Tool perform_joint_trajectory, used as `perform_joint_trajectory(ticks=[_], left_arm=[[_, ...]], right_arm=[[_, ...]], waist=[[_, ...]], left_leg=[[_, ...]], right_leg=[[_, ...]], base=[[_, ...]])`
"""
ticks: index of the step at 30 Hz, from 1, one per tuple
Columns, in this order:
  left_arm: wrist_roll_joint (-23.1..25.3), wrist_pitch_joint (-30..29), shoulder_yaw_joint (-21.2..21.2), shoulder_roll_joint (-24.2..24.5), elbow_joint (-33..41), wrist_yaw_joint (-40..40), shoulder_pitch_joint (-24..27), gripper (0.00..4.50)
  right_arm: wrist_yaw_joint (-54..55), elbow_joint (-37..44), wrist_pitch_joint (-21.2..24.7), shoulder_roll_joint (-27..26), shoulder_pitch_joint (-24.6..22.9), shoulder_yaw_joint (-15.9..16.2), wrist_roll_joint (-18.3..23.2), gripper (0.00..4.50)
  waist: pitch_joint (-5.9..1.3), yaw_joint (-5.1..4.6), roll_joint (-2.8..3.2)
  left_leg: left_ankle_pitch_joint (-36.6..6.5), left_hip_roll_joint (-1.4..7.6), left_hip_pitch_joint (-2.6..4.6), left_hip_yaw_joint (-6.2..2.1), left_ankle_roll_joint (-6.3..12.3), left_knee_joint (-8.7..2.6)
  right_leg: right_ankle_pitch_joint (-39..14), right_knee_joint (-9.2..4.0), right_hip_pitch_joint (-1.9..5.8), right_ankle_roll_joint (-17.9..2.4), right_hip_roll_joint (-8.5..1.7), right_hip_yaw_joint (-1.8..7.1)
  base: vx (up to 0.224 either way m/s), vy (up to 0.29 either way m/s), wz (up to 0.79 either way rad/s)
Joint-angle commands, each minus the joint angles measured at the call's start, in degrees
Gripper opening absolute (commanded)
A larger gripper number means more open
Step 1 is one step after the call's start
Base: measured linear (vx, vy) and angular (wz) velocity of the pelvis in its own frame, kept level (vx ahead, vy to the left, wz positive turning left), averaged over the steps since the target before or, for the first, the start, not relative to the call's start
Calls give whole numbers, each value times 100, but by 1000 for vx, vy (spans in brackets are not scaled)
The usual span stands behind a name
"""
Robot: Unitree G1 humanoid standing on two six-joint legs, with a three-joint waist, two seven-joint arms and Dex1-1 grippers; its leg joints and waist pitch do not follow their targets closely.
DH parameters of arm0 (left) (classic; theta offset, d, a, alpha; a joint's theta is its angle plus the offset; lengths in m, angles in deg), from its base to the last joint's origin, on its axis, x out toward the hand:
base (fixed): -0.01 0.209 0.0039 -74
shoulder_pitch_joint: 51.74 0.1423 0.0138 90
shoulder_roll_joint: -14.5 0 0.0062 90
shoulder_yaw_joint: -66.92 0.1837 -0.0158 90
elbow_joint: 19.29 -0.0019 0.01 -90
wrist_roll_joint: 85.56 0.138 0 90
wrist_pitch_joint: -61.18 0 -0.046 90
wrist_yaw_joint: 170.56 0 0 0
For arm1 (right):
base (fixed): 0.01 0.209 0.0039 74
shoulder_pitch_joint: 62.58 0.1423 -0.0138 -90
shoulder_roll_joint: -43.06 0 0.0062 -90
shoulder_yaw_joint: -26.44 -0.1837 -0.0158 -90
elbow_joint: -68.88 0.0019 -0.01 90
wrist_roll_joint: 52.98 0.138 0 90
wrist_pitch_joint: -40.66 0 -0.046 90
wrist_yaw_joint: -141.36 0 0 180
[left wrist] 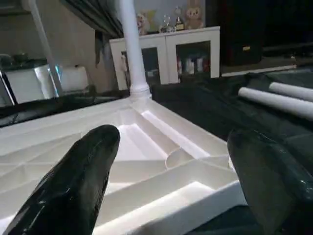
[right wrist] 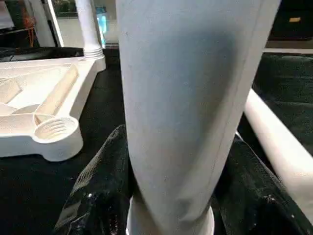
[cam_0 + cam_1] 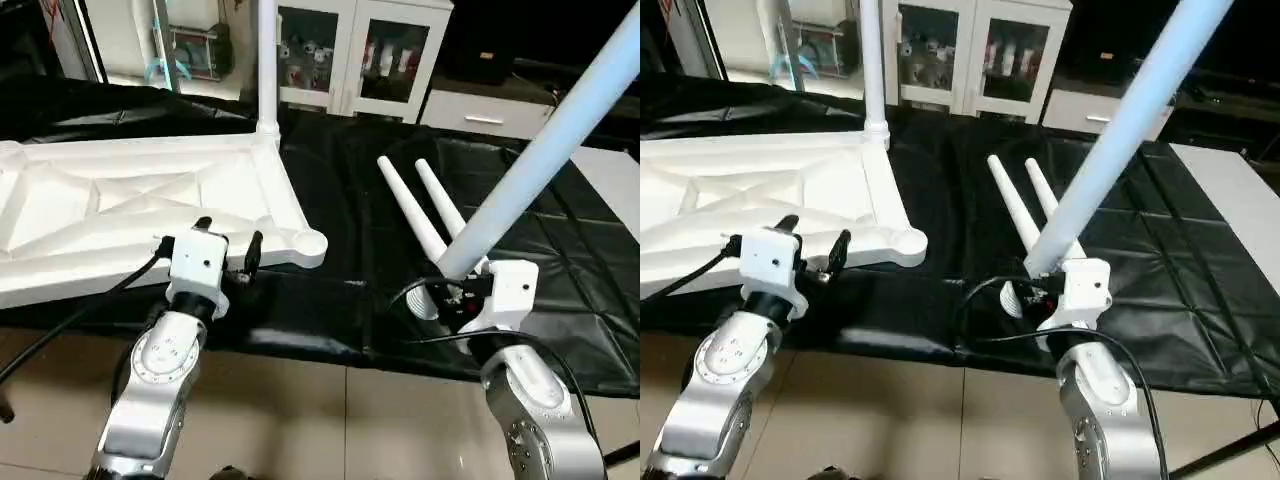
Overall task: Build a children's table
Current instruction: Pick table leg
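A black sheet [image 3: 330, 200] covers a low surface, and on its left side lies the white tabletop [image 3: 130, 205], upside down so its ribbed, X-braced underside faces up. One leg [image 3: 267, 60] already stands upright in the far corner socket, while the near corner socket [image 3: 309, 244] is open and empty (its threaded inside is clear from the right wrist camera). The right arm, a silver forearm rising from the lower right, has its right gripper [image 3: 455, 290] clamped around the thick end of a long white leg [image 3: 545, 150], which slants up and away to the upper right. The left arm reaches up from the lower left, its left gripper [image 3: 228, 248] spread wide and holding nothing, poised at the near edge of the tabletop just beside the empty socket. Two spare legs [image 3: 420, 205] lie side by side on the sheet beyond the right gripper. Behind everything stands a white cabinet [image 3: 360, 55] with glass doors.
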Motion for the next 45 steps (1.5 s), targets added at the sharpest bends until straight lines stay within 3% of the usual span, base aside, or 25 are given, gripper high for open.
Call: perform_joint_trajectory(ticks=[1, 5, 7, 9, 10, 11, 12, 13, 14, 16, 17, 18, 19, 20, 21, 22, 26, 29, 31, 33, 35, 38, 42, 43, 45], left_arm=[[148, 40, 113, -30, -106, -40, -112, 403], [148, 51, 131, -34, -119, -89, -113, 403], [139, 41, 107, -20, -135, -103, -128, 403], [141, 35, 90, -11, -160, -117, -146, 403], [149, 31, 91, 2, -181, -134, -160, 403], [151, 33, 90, 3, -189, -142, -165, 403], [155, 33, 88, 2, -192, -146, -170, 403], [162, 32, 85, -1, -197, -153, -177, 403], [159, 29, 79, -3, -202, -161, -185, 403], [166, 20, 74, -2, -210, -163, -199, 403], [156, 19, 60, -15, -216, -158, -208, 403], [155, 19, 55, -18, -220, -153, -213, 403], [187, 49, 33, -32, -217, -89, -215, 403], [209, 74, 26, -32, -220, -46, -218, 403], [208, 54, 21, -33, -219, -31, -222, 403], [205, 34, 18, -33, -223, -27, -229, 403], [115, 31, -4, -152, -181, -93, -174, 403], [20, -113, -79, -235, -163, -35, -178, 403], [-1, -63, -99, -245, -171, -34, -206, 403], [50, -85, -91, -248, -189, -18, -244, 403], [48, -23, -80, -260, -207, -40, -264, 403], [135, -191, -76, -259, -191, -24, -281, 403], [50, -130, -107, -242, -201, -121, -308, 403], [-1, -47, -122, -239, -170, -176, -309, 403], [-32, -42, -128, -239, -139, -214, -286, 403]], right_arm=[[86, -167, -57, 16, 112, -109, -14, 186], [80, -201, -36, -13, 163, -85, 2, 186], [71, -195, -11, -23, 177, -61, 9, 186], [30, -185, 14, 21, 166, -10, -5, 186], [-9, -189, 0, 50, 156, 23, -13, 186], [-12, -196, -6, 53, 159, 28, -11, 186], [-20, -213, -6, 61, 168, 32, -13, 186], [-32, -240, -5, 75, 184, 40, -18, 186], [-36, -257, -4, 81, 201, 44, -24, 186], [-31, -279, 2, 82, 230, 36, -24, 186], [-35, -290, 10, 89, 251, 24, -20, 186], [-35, -294, 14, 93, 261, 20, -20, 186], [-59, -303, 15, 129, 287, 14, -25, 186], [-72, -309, 10, 152, 300, 18, -26, 186], [-59, -315, -7, 195, 314, 24, -75, 186], [-46, -322, -18, 224, 326, 28, -111, 186], [-50, -287, 15, 365, 361, -48, -103, 186], [-62, -266, 17, 401, 371, -73, -123, 186], [-54, -263, 64, 462, 425, -137, -106, 186], [-47, -282, 77, 502, 464, -158, -99, 186], [-44, -281, 87, 524, 484, -165, -100, 186], [-2, -298, 186, 512, 516, -162, -64, 186], [-3, -328, 195, 531, 550, -155, -72, 186], [-3, -313, 194, 539, 574, -158, -58, 186], [-6, -291, 184, 533, 588, -161, -45, 186]], waist=[[-204, 15, 16], [-229, 176, -36], [-183, 117, 151], [-132, -139, 317], [-124, 219, 474], [-140, 437, 324], [-264, 488, 132], [-349, 443, -498], [-380, 737, -35], [-220, 944, -97], [-247, 952, -88], [-356, 900, 61], [-520, 644, 215], [-647, 456, 292], [-616, 469, 312], [-501, 569, 353], [-431, 319, 302], [-423, 191, 296], [-381, 202, 74], [-351, 316, -7], [-289, 197, 112], [-287, 66, 164], [-257, 1, 119], [-248, 52, 25], [-328, 15, 141]], left_leg=[[-2521, 128, 129, -20, 104, -486], [-1310, 197, 0, -64, 709, -150], [-1939, 215, 162, -51, 769, -417], [-3564, 161, 97, 122, 453, -993], [-5227, 141, -159, 920, -120, -1467], [-5306, 440, -243, 1050, -446, -1553], [-4276, 536, -21, 1121, -578, -1313], [-1668, 258, 454, 524, -284, 603], [-927, -47, 265, 99, 110, 701], [-808, -183, -318, -437, 249, 637], [-987, -128, -145, -433, 297, 564], [-778, -62, 228, -282, 575, 5], [552, 114, 707, -524, 1894, -295], [1657, 247, 1030, -721, 2700, -217], [2569, 324, 855, -749, 3122, -206], [3625, 379, 199, -398, 2604, -333], [60, 833, 266, -714, 221, -690], [-541, 652, 280, -681, 682, -747], [-901, 114, -31, -320, 850, -375], [-829, 74, -1, -238, 692, -190], [-1270, 334, 40, -286, 463, -525], [-2282, 379, 97, -337, 113, -634], [-2750, 248, 580, 238, -590, -392], [-2654, 200, 194, 20, -271, -607], [-2618, 315, 221, -60, -78, -706]], right_leg=[[-4100, -810, 56, -122, -586, 202], [-4794, -1092, 269, -31, -1276, 500], [-4069, -1004, 275, -249, -936, 93], [-3037, -476, 294, -177, -182, -503], [-977, 920, 423, -474, 244, -946], [-1516, 1145, 634, -410, 58, -716], [-2476, 944, 603, -312, -145, -271], [-5675, -554, -301, 468, -1078, 557], [-5414, -696, -29, 378, -1257, 1216], [-2394, -487, 565, -528, -889, 1476], [-1590, -432, 451, -813, -702, 1554], [-438, -241, 318, -944, -97, 1277], [297, 547, -228, -628, 415, 496], [-182, 834, -582, -431, 348, 233], [-572, 943, -566, -241, 244, 101], [-348, 948, -357, 32, 210, -118], [-376, 454, -149, -577, -19, 40], [-411, 457, -124, -123, -19, 48], [156, -279, 240, -583, -722, 437], [-616, -470, 311, -435, -1054, 596], [-1800, -408, 223, -765, -589, 342], [-1549, -346, 205, -896, -515, 275], [-2422, -661, -269, -32, -58, 449], [-2201, -461, 101, -113, -250, 358], [-1871, -416, 175, -302, -386, 375]], base=[[0, 0, 0], [-15, 54, -6], [-32, 165, -16], [-65, 185, -11], [-111, 165, 3], [-111, 165, 3], [0, 0, 0], [65, -27, -4], [65, -27, -4], [78, 152, -26], [33, 204, -23], [-40, 257, 6], [-60, 272, -4], [-60, 272, -4], [-54, 257, 1], [-46, 249, 3], [-49, 173, 8], [-65, 57, 14], [-75, -49, -2], [-81, -57, -6], [-73, -35, -4], [-19, -4, -3], [-23, 18, -27], [24, 41, -47], [29, 41, -38]])
